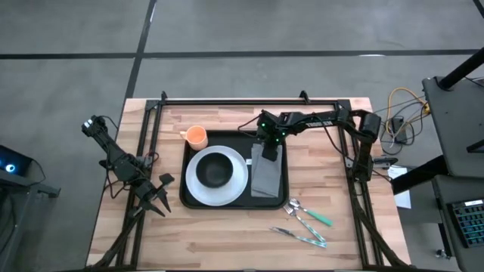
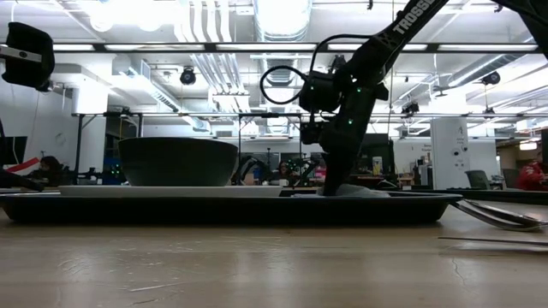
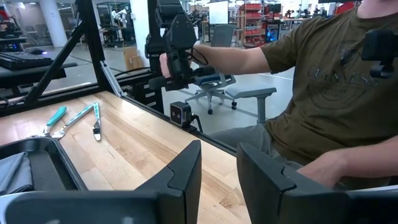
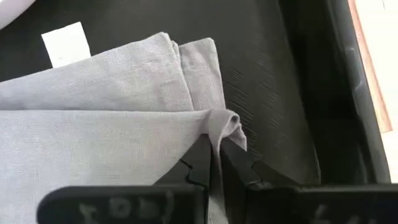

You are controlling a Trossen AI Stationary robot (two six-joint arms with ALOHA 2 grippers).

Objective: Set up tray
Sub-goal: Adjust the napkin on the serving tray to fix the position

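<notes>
A: Where's the right pincer point(image 4: 214, 152)?
B: Down in the tray point(image 1: 280, 198), pressed together on a fold of the grey napkin point(image 4: 93, 130).
A: And the tray?
B: Mid-tabletop point(image 1: 227, 234), holding plate point(image 1: 198, 189) and bowl point(image 1: 215, 169) left of the napkin. An orange cup point(image 1: 197, 137) sits just beyond; cutlery point(image 1: 306, 223) lies near right.
A: Left pincer point(image 1: 155, 195)?
B: Spread, waiting at the left edge.

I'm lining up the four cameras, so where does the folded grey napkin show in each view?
High view: grey napkin on the tray's right part, beside the white plate.
Low view: low pale hump under the right hand.
Left wrist view: grey corner at the picture's edge, inside the tray rim.
Right wrist view: covers the picture's left and lower middle; the right hand pinches a fold.
Shared landmark: the black tray.
</notes>
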